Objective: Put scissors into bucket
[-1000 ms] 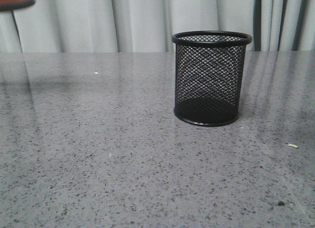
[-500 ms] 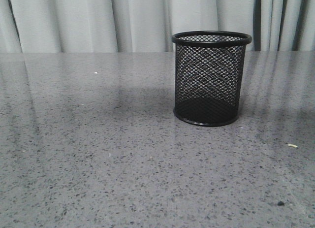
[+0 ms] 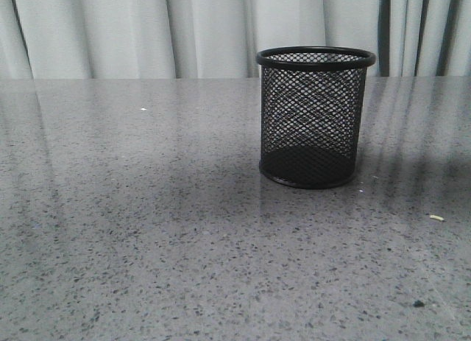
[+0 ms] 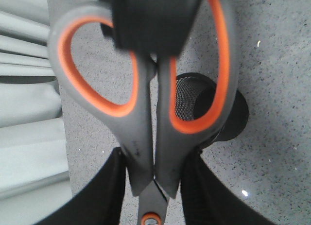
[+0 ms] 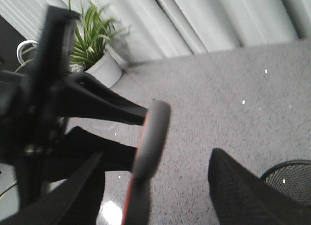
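The bucket (image 3: 315, 116) is a black wire-mesh cup standing upright and empty, right of the table's middle. Neither gripper shows in the front view. In the left wrist view my left gripper (image 4: 155, 159) is shut on the scissors (image 4: 146, 147) just below the grey and orange handles, blades pointing down. The bucket (image 4: 187, 98) lies below, seen through the handle loop. In the right wrist view the scissors (image 5: 150, 132) show edge-on between the wide-open fingers of my right gripper (image 5: 158, 157), untouched. The bucket's rim (image 5: 289, 174) shows to one side.
Grey speckled table (image 3: 147, 230) with pale curtains behind. A small light crumb (image 3: 437, 218) and a dark speck (image 3: 419, 304) lie at the front right. The left arm (image 5: 48, 113) and a potted plant (image 5: 99, 64) show in the right wrist view.
A dark shape at the front view's top left corner has gone out of view. A soft shadow has spread over the table left of and before the bucket. The bucket has not moved.
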Tool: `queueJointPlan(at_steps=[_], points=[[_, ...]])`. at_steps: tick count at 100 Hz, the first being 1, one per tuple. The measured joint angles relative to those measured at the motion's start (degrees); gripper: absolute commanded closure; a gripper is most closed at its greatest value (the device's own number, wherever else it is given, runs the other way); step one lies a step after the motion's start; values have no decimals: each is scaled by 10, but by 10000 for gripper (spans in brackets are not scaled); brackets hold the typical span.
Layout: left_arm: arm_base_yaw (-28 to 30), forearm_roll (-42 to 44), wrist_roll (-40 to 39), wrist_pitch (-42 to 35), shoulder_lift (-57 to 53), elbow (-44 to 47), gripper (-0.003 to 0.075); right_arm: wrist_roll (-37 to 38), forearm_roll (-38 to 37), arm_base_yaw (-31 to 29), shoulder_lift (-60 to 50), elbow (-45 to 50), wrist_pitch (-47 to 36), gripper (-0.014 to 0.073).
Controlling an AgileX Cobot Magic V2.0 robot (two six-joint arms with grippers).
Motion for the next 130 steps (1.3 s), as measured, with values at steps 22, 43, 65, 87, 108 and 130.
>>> queueJointPlan(at_steps=[22, 43, 65, 87, 108, 130], points=[[-2, 1, -5, -10, 0, 0, 733, -46, 48, 0, 47, 0, 16, 393], [-2, 2, -5, -10, 0, 0, 724, -74, 87, 1, 59, -2, 39, 664], [-2, -9, -28, -5, 0, -1, 616, -81, 90, 1, 59, -2, 45, 657], [10, -39, -97, 38, 1, -47, 409, -94, 70, 1, 59, -11, 45, 657], [86, -71, -182, 47, -14, -113, 407, -49, -56, 0, 68, -69, 25, 638], [258, -86, -267, 56, -50, -133, 407, 134, -322, 0, 96, -186, 109, 638]])
